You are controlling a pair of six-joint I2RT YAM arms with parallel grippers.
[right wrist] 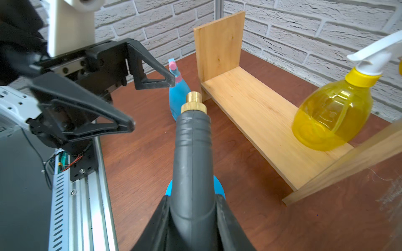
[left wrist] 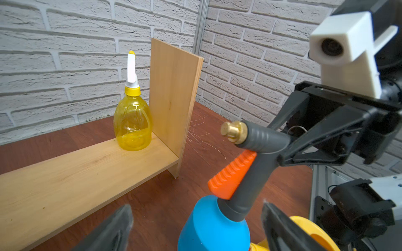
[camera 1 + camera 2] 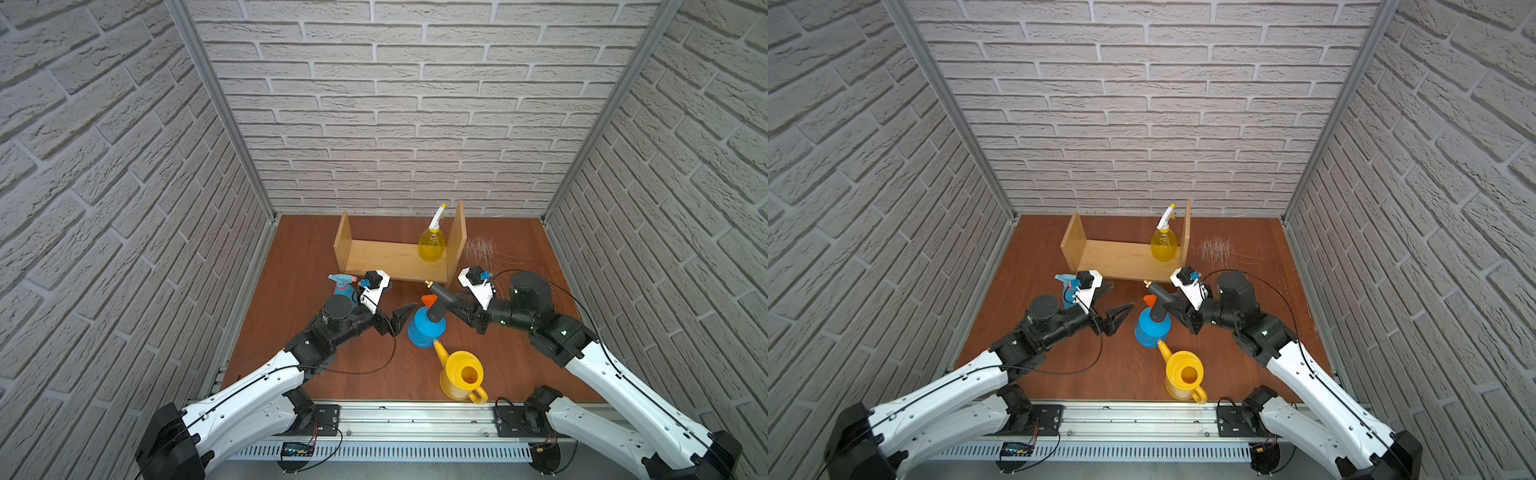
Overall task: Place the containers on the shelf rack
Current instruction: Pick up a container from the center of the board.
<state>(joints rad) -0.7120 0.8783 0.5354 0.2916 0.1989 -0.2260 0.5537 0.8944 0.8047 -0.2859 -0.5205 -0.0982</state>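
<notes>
Blue plastic pressure sprayer (image 3: 426,330): your right gripper (image 3: 451,306) clamps its dark-grey head; your left gripper (image 3: 1122,296) gapes empty just beside.

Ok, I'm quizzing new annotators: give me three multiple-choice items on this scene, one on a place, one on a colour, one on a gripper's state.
1. Where does the yellow spray bottle stand?
A. On the board of the shelf rack.
B. Under that board.
C. Atop a side panel.

2. What colour is the trigger of the blue pressure sprayer?
A. Green.
B. White.
C. Orange.

3. What is the right gripper doing?
A. Open, holding nothing.
B. Shut on the blue pressure sprayer's dark head.
C. Shut on the yellow spray bottle.

Answers: 1 A, it stands upright on the board by the side panel; 2 C, the ribbed trigger is orange; 3 B, its fingers clamp the head.
</notes>
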